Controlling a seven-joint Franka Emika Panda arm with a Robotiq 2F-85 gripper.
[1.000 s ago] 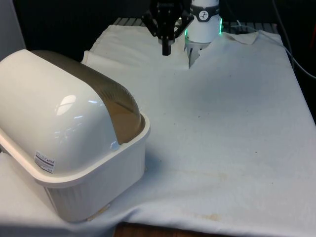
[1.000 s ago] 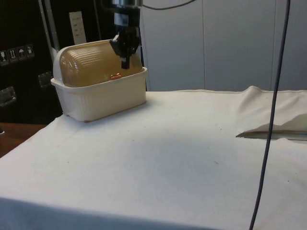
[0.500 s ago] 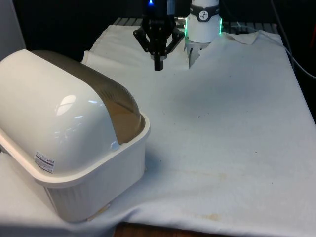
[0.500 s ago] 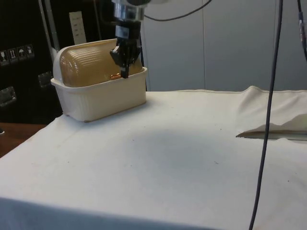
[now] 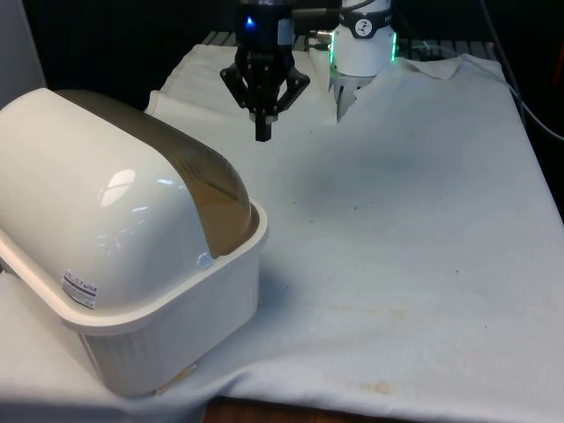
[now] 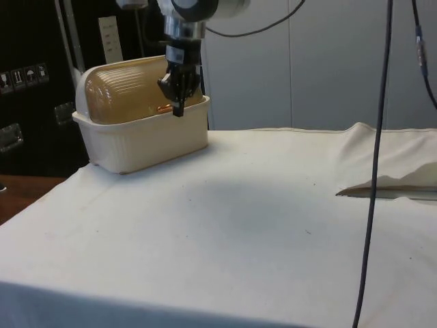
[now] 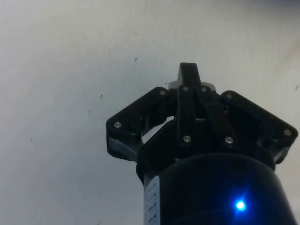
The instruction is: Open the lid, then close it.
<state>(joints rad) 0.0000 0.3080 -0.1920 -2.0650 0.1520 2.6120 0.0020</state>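
Hovering hand (image 5: 263, 134) near bread box (image 5: 123, 264), lid (image 6: 130, 92) down.

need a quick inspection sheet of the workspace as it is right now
surface: table under a white cloth, wrinkled at the far end, a few small specks and faint stains
job's things: cream bread box at the front view's left, its back to that camera; amber ribbed lid is down, with a small copper handle at its lower edge
clutter: nothing seen
gripper: black gripper shut, holding nothing, pointing down above the cloth, apart from the box in the front view; in the side view it lines up with the handle
cables: dark cables hang at the side view's right
surroundings: black curtains behind, dark cabinets and pale panels at the side
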